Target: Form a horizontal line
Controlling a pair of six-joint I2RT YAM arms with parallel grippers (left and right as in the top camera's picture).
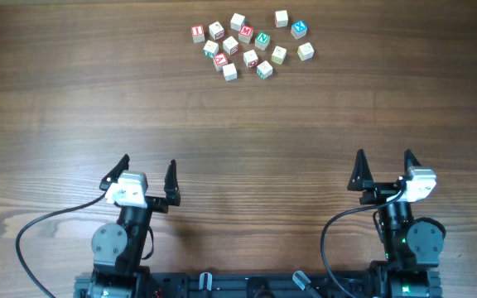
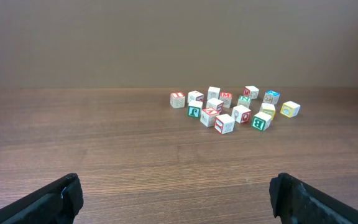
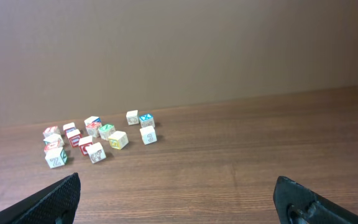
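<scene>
Several small pale wooden letter cubes lie in a loose, irregular cluster at the far middle of the wooden table; the cluster also shows in the left wrist view and the right wrist view. No straight row of touching cubes is in view. My left gripper is open and empty near the table's front left, far from the cubes. My right gripper is open and empty near the front right, also far from the cubes. In each wrist view only the two black fingertips show at the lower corners.
The wooden table stretches between the grippers and the cubes. A plain brown wall stands behind the table's far edge. Black cables run from both arm bases at the front edge.
</scene>
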